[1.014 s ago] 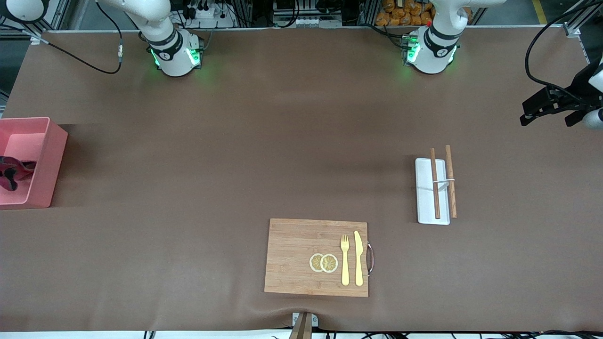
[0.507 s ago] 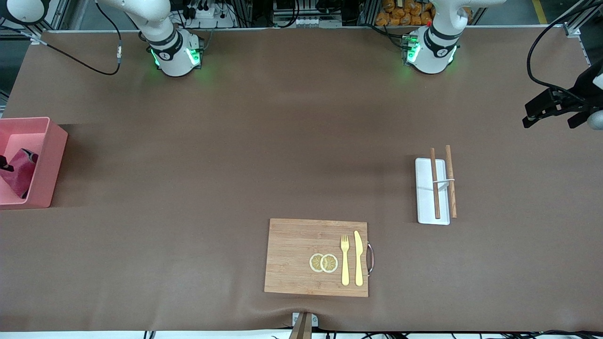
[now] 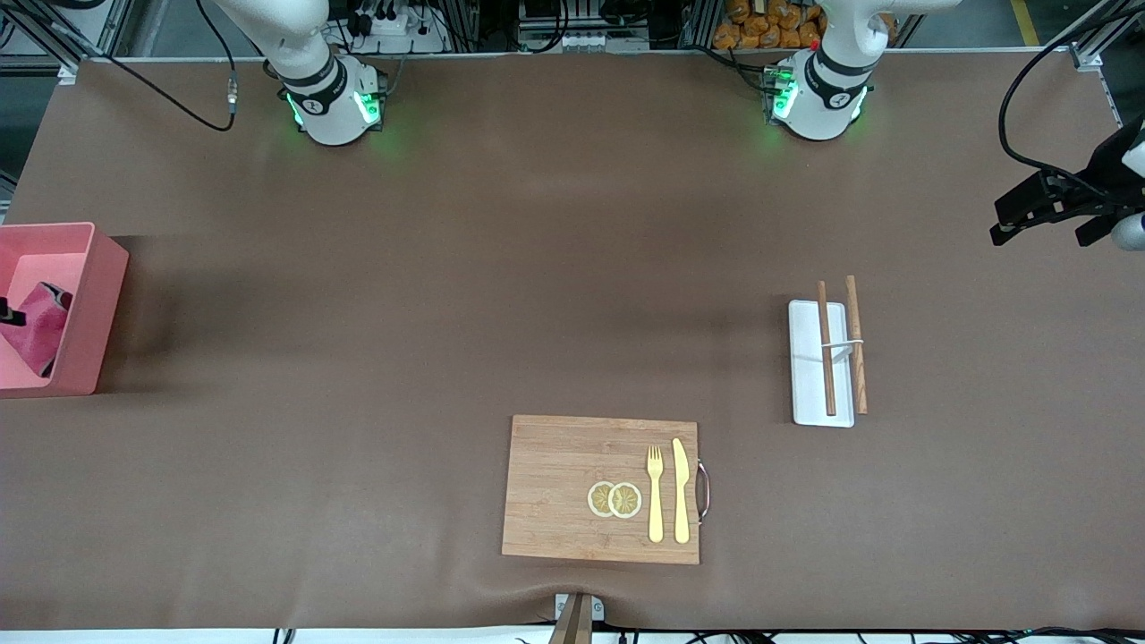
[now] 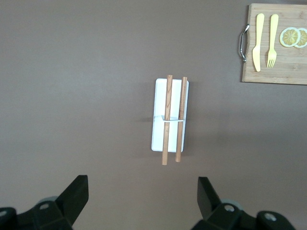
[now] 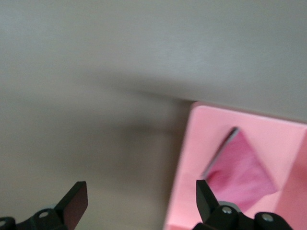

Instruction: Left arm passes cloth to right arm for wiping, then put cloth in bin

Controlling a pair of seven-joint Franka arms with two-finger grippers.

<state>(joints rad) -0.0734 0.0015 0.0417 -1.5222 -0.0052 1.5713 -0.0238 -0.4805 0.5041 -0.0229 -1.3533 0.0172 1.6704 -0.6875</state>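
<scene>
The magenta-red cloth [image 3: 40,324] lies crumpled inside the salmon-pink bin [image 3: 100,295] at the right arm's end of the table. In the right wrist view the cloth [image 5: 240,167] rests against the bin's inner wall [image 5: 192,153]. My right gripper [image 5: 141,197] is open and empty, up over the bin's edge and the table beside it; it is almost wholly out of the front view. My left gripper [image 3: 1038,234] is open and empty, waiting above the table at the left arm's end; its fingers [image 4: 74,194] frame bare table.
A white tray [image 3: 805,376] with two wooden sticks [image 3: 825,358] lies toward the left arm's end, also in the left wrist view [image 4: 158,139]. A wooden cutting board [image 3: 555,492] with a yellow fork, knife and lemon slices lies near the front camera.
The cloth was let go and settled in the bin against its wall. The right gripper drew away from it, out of the front view. The left gripper barely moved.
</scene>
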